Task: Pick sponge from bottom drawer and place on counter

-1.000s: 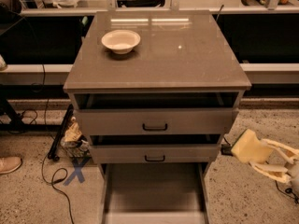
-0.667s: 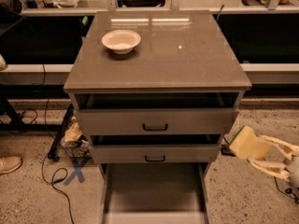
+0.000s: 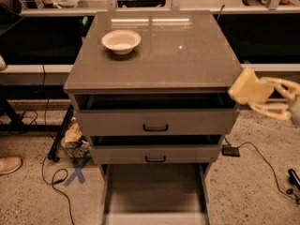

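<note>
Camera view: gripper (image 3: 261, 94) pinches the soft, curled sponge (image 3: 245, 86) just off the glossy counter (image 3: 164, 55) front-right corner, over open speckled floor (image 3: 255, 184).

Views: one camera only; no second view shares the scene.
Position: in front of the grey three-drawer cabinet (image 3: 117, 122), above its top.
Facing: tilted down onto the glossy grey-brown counter (image 3: 178, 50) and the drawer fronts.
Nearness: close; the open grey bottom drawer (image 3: 154, 191) is cut off by the lower edge.
Gripper: the cream two-finger gripper (image 3: 260, 97) enters mid-right, clasping the pale-yellow sponge (image 3: 247, 87).
</note>
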Motion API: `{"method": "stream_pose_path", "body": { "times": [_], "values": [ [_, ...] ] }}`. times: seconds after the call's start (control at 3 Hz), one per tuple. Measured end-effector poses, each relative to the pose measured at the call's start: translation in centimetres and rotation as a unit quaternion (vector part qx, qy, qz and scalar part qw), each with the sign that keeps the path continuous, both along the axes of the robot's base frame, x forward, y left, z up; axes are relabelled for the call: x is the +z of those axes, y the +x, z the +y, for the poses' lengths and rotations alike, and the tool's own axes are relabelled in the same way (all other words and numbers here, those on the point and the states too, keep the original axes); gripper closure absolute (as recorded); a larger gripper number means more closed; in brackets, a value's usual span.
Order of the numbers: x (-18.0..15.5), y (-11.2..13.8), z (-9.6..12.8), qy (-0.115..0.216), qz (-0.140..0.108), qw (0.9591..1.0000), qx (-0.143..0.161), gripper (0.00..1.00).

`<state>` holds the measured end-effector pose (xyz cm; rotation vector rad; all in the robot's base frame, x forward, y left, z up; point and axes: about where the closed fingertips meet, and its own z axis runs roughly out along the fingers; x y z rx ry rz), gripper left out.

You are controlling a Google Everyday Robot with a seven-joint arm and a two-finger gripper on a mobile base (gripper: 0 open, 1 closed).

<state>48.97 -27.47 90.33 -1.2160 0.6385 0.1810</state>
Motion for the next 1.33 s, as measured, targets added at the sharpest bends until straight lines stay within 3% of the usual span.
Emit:
{"method": "stream_pose_path", "body": {
  "times": [0.33, 0.67, 1.0, 1.33],
  "values": [
    [5.2, 5.0, 1.6, -0.03, -0.035, 0.9989, 0.005, 1.0],
    [9.4, 11.5, 3.7, -0.078, -0.049, 0.9954, -0.026, 1.0],
    [10.8, 16.7, 5.5, -0.131, -0.037, 0.9888, -0.061, 1.0],
    [9.9, 19.5, 7.3, -0.172, -0.017, 0.9826, -0.068, 1.0]
  ]
}}
